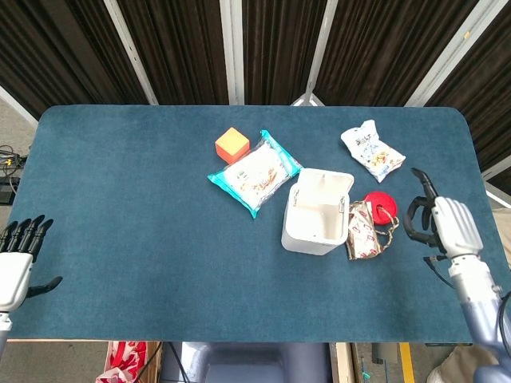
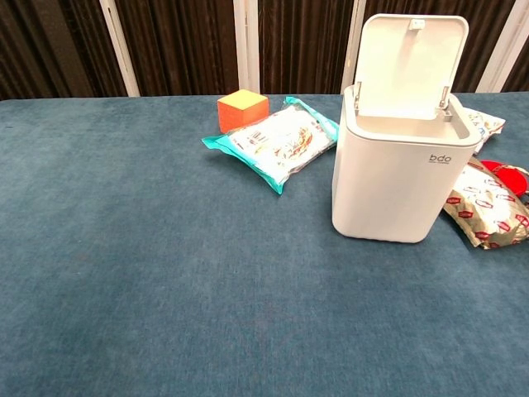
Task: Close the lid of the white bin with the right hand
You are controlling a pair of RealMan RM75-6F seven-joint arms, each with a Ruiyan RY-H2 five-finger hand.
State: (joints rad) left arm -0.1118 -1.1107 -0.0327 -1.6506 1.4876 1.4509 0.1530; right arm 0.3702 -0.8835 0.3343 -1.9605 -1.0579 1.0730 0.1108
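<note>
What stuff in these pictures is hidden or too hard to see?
- Inside the bin: the chest view only sees the wall; the head view shows just a pale inside, contents unclear.
- Both robot hands: out of the chest view completely. In the head view, the left robot hand is cut by the picture's edge.
- Red thing: the brown packet covers part of it, and the chest view's edge cuts it.
- Packet writing: too small to read.
</note>
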